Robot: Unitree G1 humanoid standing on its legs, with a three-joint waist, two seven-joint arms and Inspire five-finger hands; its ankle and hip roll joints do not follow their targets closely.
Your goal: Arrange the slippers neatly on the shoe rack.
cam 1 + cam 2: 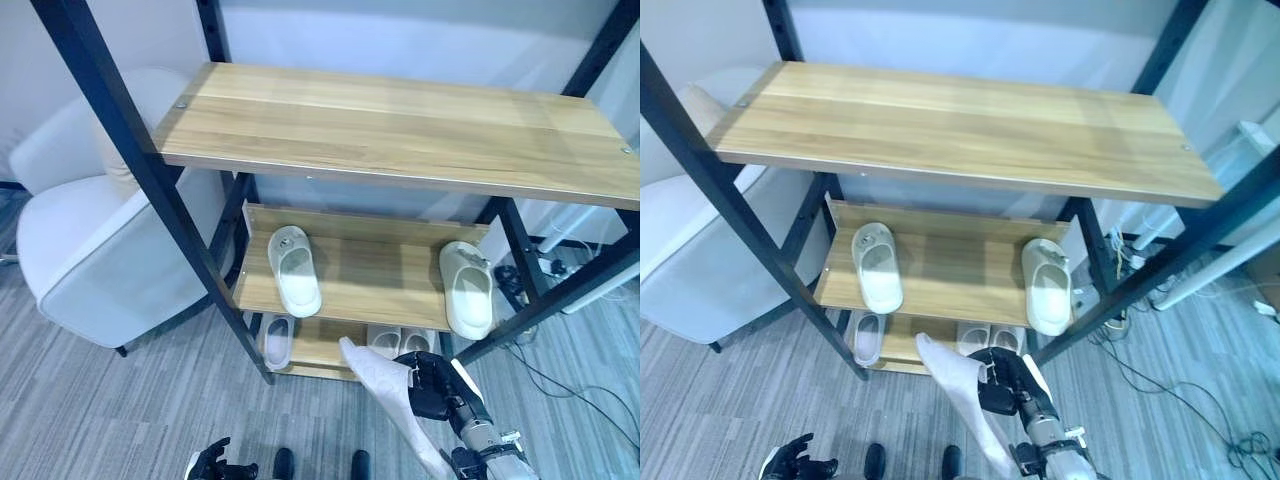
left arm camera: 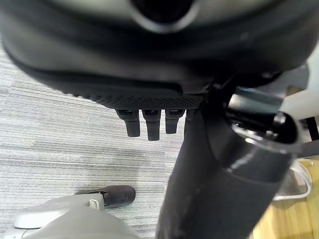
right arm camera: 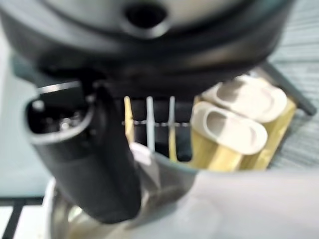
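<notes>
Two slippers sit well apart on the middle shelf (image 1: 370,275) of the shoe rack (image 1: 400,125): one slipper at the left end (image 1: 294,268), heel toward the front, and another at the right end (image 1: 466,288), its heel overhanging the front edge a little. Bottom shelf (image 1: 318,345) holds a single slipper on the left (image 1: 277,340) and a pair side by side near the right end; the right wrist view shows that pair close beyond the fingers. Right hand (image 1: 435,385) low in front of the rack, fingers and thumb clamped on a white slipper (image 1: 385,390) that hangs tilted, one end raised toward the bottom shelf. Left hand (image 1: 212,464) low over the grey carpet (image 1: 100,410), holding nothing, fingers relaxed in its wrist view. Top shelf bare wood. White armchair (image 1: 90,240) just left of the rack.
</notes>
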